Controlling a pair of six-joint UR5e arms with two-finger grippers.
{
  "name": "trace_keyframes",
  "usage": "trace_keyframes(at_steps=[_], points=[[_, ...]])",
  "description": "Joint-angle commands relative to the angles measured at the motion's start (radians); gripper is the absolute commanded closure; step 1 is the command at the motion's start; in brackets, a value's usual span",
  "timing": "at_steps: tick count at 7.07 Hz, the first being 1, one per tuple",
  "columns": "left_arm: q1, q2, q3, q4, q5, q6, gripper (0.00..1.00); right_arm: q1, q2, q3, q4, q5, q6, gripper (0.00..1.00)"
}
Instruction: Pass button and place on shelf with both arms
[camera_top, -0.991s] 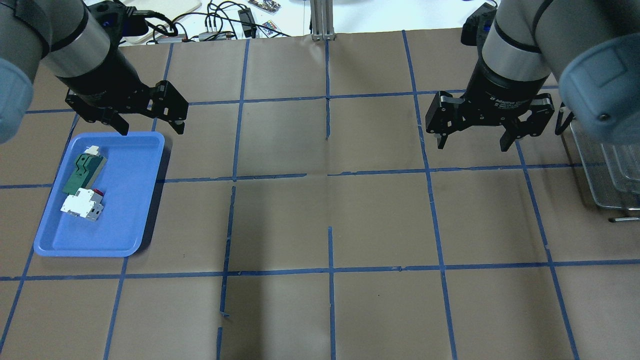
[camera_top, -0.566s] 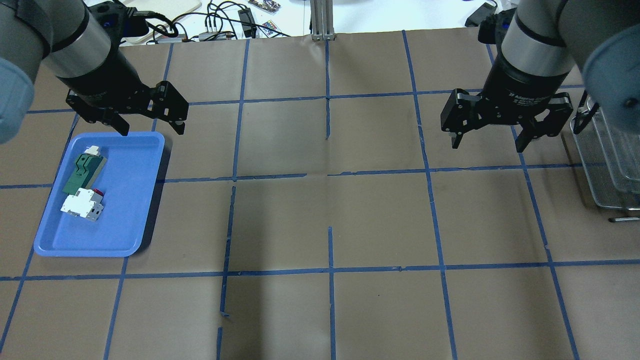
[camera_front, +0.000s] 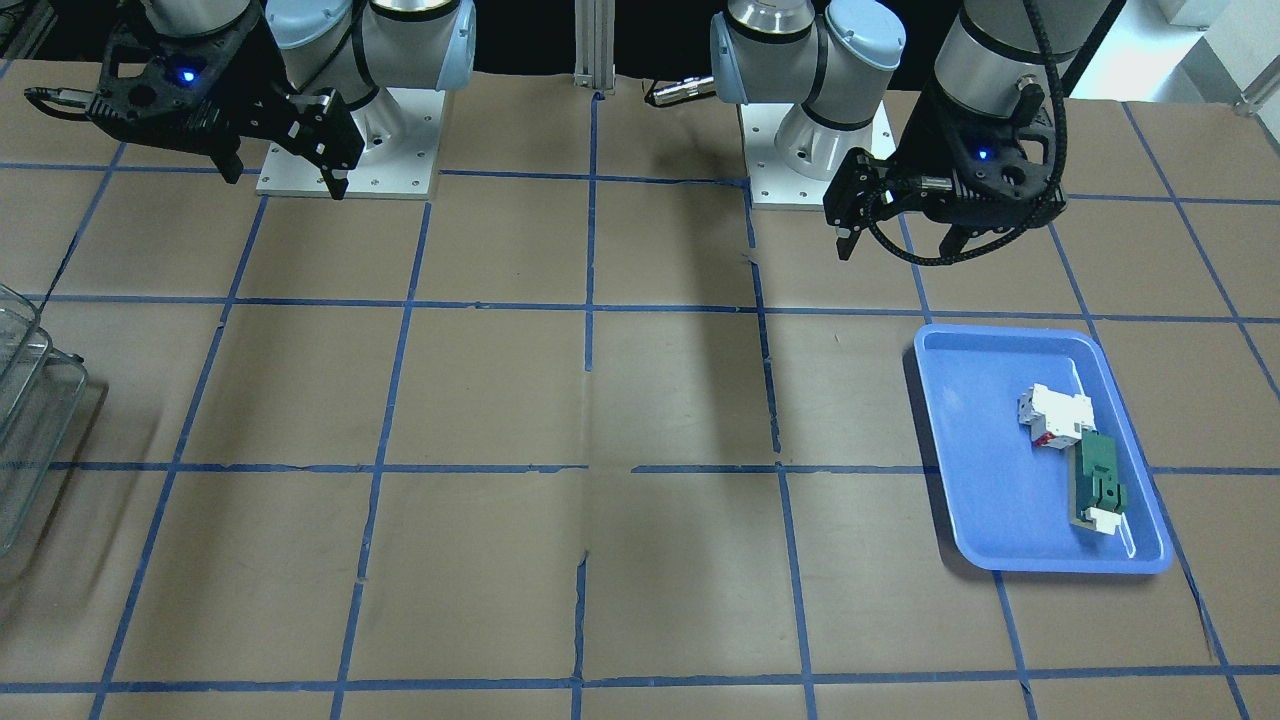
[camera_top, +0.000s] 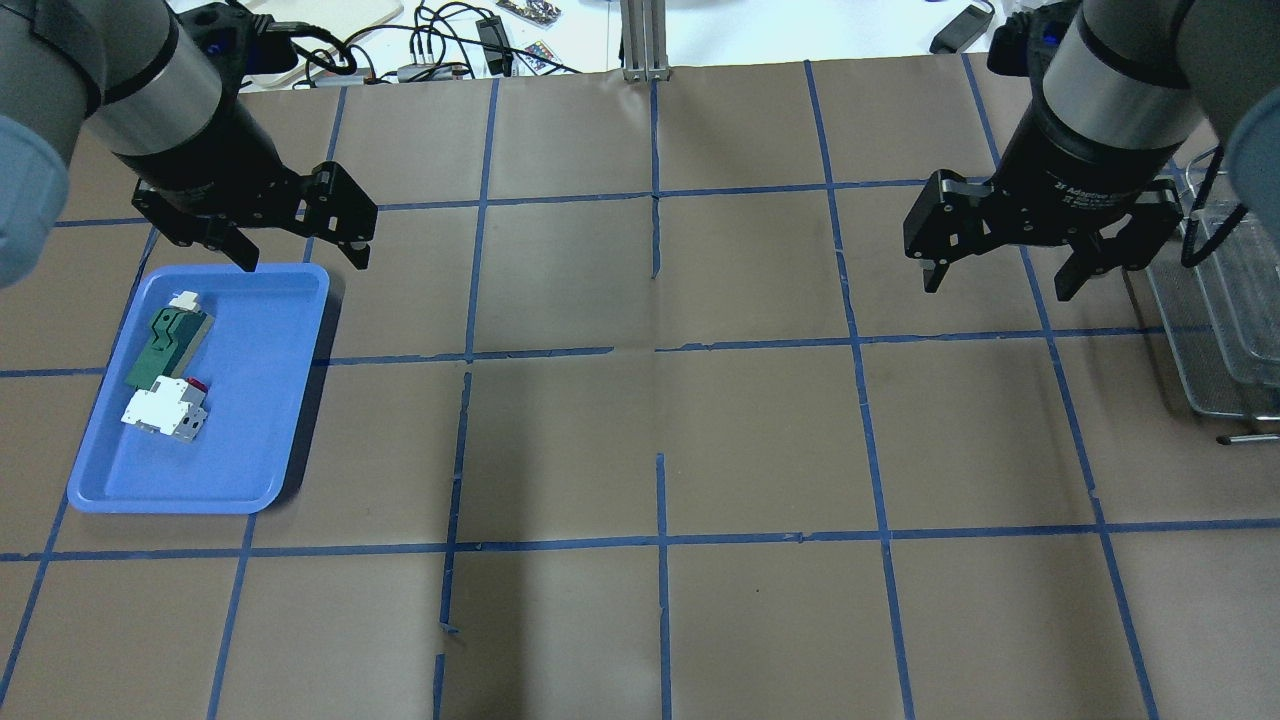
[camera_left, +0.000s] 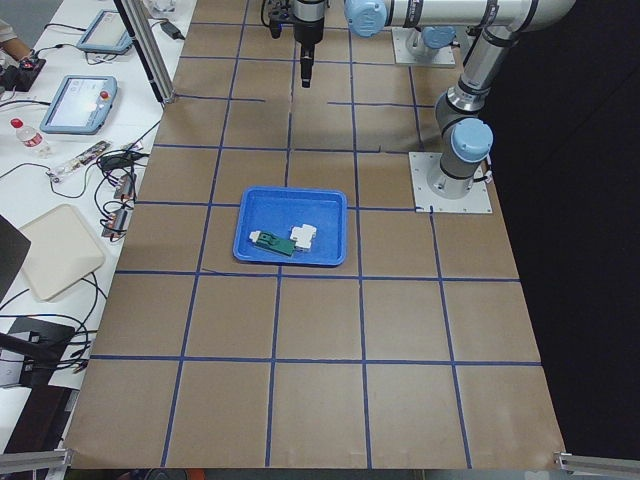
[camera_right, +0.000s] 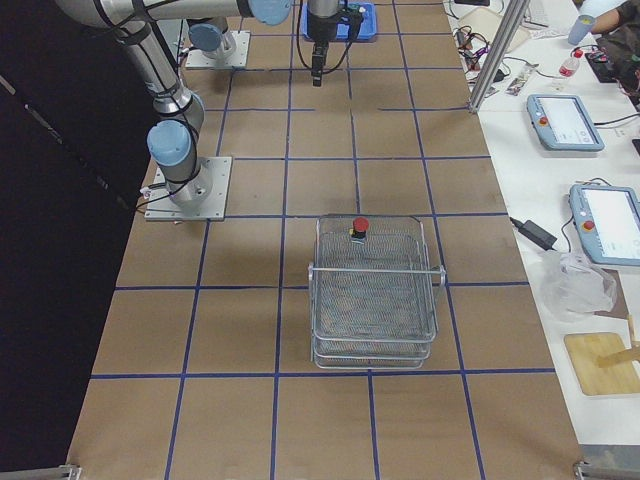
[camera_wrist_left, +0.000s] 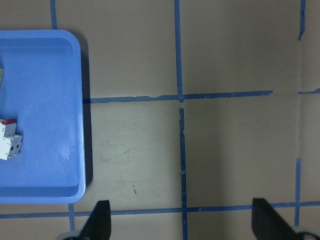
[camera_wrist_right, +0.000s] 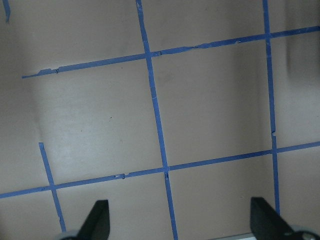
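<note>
Front view: left black two-finger gripper (camera_front: 895, 245), fingers apart, empty.
Overhead: right black two-finger gripper (camera_top: 998, 288) also spread, empty. 1 blue plastic tray (camera_top: 300, 280) holds 1 white-and-red block (camera_top: 165, 410) and 1 green-and-white flat part (camera_top: 167, 345).
Right side view: 1 red-capped push-button (camera_right: 359, 227) sits in the 1 silvery wire-mesh shelf (camera_right: 376, 270).
I judge the task done.
</note>
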Motion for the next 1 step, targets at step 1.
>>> trace_keyframes(at_steps=[1], points=[[0.0, -0.001, 0.0, 0.0, 0.0, 0.0, 0.0, 0.0, 0.0, 0.001, 0.0, 0.001, -0.004, 0.0]])
